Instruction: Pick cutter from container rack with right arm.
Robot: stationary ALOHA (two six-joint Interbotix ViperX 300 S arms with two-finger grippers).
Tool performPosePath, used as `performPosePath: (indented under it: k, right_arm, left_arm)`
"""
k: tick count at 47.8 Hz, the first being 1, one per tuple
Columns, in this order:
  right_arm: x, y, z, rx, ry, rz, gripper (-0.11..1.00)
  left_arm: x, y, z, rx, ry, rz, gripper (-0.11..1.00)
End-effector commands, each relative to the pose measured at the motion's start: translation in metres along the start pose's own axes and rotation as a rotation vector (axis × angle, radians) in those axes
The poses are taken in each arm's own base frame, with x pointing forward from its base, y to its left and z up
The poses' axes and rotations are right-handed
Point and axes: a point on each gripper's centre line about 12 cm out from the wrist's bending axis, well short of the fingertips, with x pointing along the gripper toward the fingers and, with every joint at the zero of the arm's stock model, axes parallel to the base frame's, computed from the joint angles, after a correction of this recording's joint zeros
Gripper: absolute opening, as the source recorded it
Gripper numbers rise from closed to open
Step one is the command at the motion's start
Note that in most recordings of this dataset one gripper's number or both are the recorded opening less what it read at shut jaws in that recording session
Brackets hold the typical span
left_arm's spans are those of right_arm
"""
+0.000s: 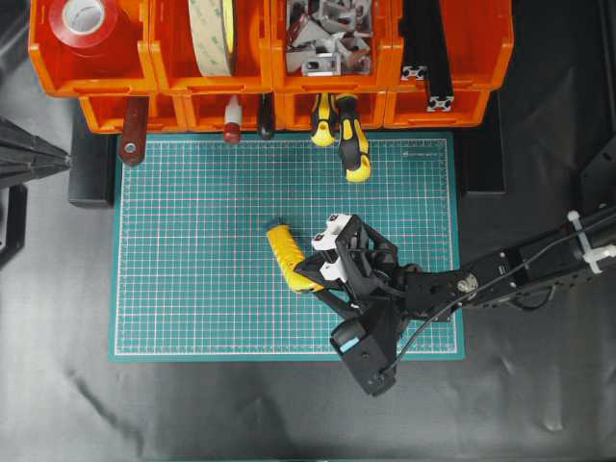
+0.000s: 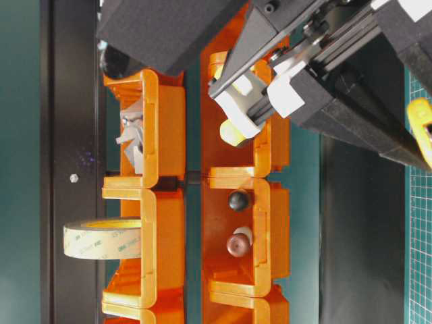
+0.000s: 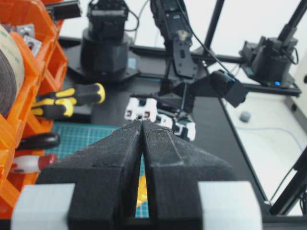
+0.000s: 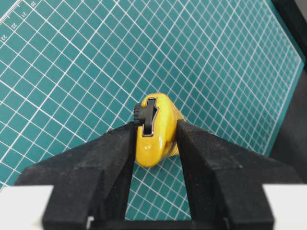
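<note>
The cutter [image 1: 285, 252], a slim yellow knife with a black slider [image 4: 149, 115], is over the middle of the green mat [image 1: 192, 241], well in front of the orange container rack [image 1: 154, 58]. My right gripper [image 1: 311, 276] is shut on its rear end, one black finger on each side of the yellow body [image 4: 156, 139]. The right wrist view shows only mat grid beneath it. In the left wrist view my left gripper [image 3: 142, 122] is shut with nothing in it, its fingers pressed together at the tips and pointing toward the right arm.
Two yellow-and-black screwdrivers [image 1: 348, 140] stick out of a lower bin over the mat's far edge. Upper bins hold a red tape roll [image 1: 82, 19], a wide tape roll [image 1: 214, 34], metal brackets [image 1: 327, 34] and black profiles [image 1: 428, 48]. Red and black handles [image 1: 133, 130] hang from lower bins.
</note>
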Motion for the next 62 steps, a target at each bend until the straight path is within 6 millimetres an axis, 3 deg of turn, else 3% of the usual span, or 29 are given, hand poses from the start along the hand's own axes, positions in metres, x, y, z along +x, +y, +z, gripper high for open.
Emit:
performPosePath:
  k: [1,9,37,49,54,62]
  right_arm:
    - [0.003,-0.008,0.000,0.027,-0.001,-0.007,0.27]
    - [0.006,-0.012,-0.003,0.039,0.008,-0.013,0.27]
    - [-0.006,0.019,0.001,0.036,-0.018,0.055,0.28]
    - [-0.008,0.025,0.002,0.036,-0.020,0.065,0.68]
    - [-0.011,0.030,0.004,0.064,-0.015,0.078,0.75]
    - [-0.021,0.030,-0.001,0.113,0.028,0.058,0.77]
  left_arm:
    - [0.002,-0.001,0.005,0.000,-0.012,-0.004,0.02]
    - [0.001,-0.001,0.006,0.000,-0.019,-0.005,0.02]
    - [-0.003,-0.001,0.006,0.000,-0.003,-0.002,0.02]
    - [-0.007,0.000,0.011,0.000,-0.024,0.004,0.02]
    - [-0.008,0.000,0.013,0.000,-0.032,0.005,0.02]
    - [-0.009,0.000,0.013,0.000,-0.033,0.005,0.02]
